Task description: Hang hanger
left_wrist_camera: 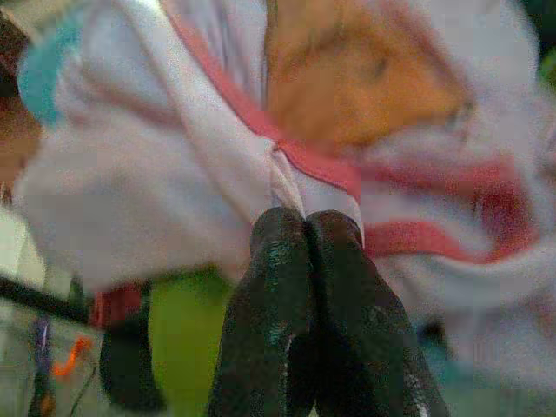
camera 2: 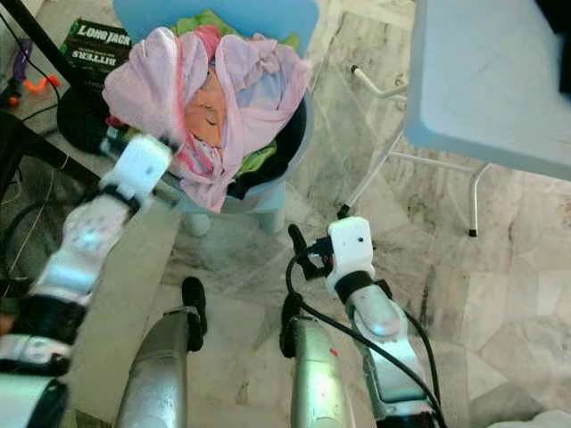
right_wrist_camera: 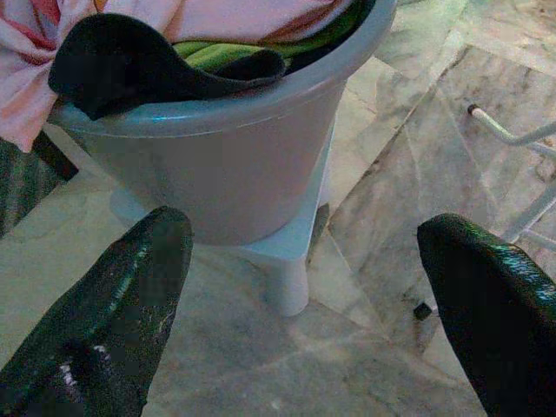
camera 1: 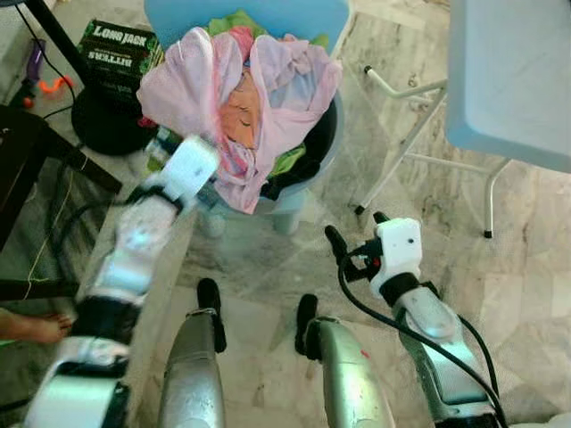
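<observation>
Basket (right_wrist_camera: pixel 217 165): grey, on a pale blue stool (camera 1: pixel 290 209), piled with clothes; marble floor (camera 1: pixel 500 285) open to its right.
Desk (camera 1: pixel 513 76): white folding one, legs near the basket's right.
Left gripper (left_wrist_camera: pixel 304 230): its 2 fingers pinched together on the pink garment (camera 1: pixel 268 89) (red-trimmed edge) atop the pile.
Right gripper (camera 1: pixel 354 229): fingers spread wide, holding nothing, low before the basket.
Hanger: cannot tell where.

A grey laundry basket (right_wrist_camera: pixel 234 165) heaped with clothes sits on a pale blue stool (right_wrist_camera: pixel 291 261) on the marble floor (camera 1: pixel 268 357). A pink garment (camera 1: pixel 285 80) tops the heap, over green (right_wrist_camera: pixel 261 48) and black (right_wrist_camera: pixel 130 61) cloth. A white folding table (camera 1: pixel 508 80) stands nearby; a dark box (camera 1: pixel 116 49) lies to the left of the basket.
</observation>
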Tool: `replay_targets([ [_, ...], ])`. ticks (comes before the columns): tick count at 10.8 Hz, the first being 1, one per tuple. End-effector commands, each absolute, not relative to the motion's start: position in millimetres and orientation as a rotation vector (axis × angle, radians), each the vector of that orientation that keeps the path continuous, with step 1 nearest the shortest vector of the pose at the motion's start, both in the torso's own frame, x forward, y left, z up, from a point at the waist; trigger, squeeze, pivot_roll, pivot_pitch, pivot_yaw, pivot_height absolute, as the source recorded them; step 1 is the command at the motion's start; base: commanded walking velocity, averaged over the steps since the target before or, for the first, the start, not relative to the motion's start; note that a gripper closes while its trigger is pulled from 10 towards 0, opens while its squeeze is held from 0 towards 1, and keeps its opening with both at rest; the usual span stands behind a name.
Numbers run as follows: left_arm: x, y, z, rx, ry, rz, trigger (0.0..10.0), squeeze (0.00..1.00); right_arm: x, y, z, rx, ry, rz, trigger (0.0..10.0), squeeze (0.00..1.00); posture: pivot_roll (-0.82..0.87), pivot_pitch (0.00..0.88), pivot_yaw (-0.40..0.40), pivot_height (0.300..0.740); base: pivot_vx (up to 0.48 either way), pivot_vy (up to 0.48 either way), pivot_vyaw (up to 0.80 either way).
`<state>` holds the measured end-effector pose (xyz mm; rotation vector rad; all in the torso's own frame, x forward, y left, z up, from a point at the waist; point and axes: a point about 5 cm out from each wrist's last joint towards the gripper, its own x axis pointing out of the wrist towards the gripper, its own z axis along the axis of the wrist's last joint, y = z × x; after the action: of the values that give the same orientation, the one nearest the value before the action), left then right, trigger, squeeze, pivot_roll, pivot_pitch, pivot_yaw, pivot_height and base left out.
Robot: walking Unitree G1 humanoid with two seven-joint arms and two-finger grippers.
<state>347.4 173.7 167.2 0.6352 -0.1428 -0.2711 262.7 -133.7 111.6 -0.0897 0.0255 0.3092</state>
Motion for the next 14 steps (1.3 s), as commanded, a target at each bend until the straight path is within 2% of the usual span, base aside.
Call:
replay_targets([
  [1, 342, 169, 157, 0.644, -0.098, -0.306, 0.0, 0.00, 257, -139, 102, -0.092, 0.062, 0.288, 10.0, 0.00, -0.09, 0.497, -0.082, 0.740, 0.000, 0.000, 0.00],
  [3, 324, 169, 143, 0.650, -0.020, -0.320, 0.0, 0.00, 256, -144, 100, -0.096, 0.064, 0.274, 10.0, 0.00, -0.09, 0.499, -0.078, 0.740, 0.000, 0.000, 0.00],
  [4, 322, 170, 138, 0.649, -0.016, -0.303, 10.0, 0.00, 258, -140, 100, -0.094, 0.061, 0.285, 10.0, 0.00, -0.08, 0.498, -0.085, 0.740, 0.000, 0.000, 0.00],
  [5, 327, 173, 140, 0.641, -0.035, -0.276, 10.0, 1.00, 259, -136, 101, -0.093, 0.057, 0.297, 10.0, 0.00, -0.08, 0.494, -0.090, 0.740, 0.000, 0.000, 0.00],
  [9, 326, 171, 150, 0.712, -0.055, -0.283, 10.0, 1.00, 259, -139, 101, -0.097, 0.056, 0.287, 10.0, 0.00, -0.09, 0.494, -0.086, 0.740, 0.000, 0.000, 0.00],
  [11, 323, 174, 151, 0.634, -0.019, -0.227, 10.0, 1.00, 260, -138, 100, -0.098, 0.056, 0.290, 10.0, 0.00, -0.08, 0.495, -0.083, 0.740, 0.000, 0.000, 0.00],
  [14, 320, 177, 156, 0.616, -0.030, -0.184, 10.0, 1.00, 260, -137, 99, -0.096, 0.061, 0.290, 10.0, 0.00, -0.07, 0.500, -0.080, 0.740, 0.000, 0.000, 0.00],
])
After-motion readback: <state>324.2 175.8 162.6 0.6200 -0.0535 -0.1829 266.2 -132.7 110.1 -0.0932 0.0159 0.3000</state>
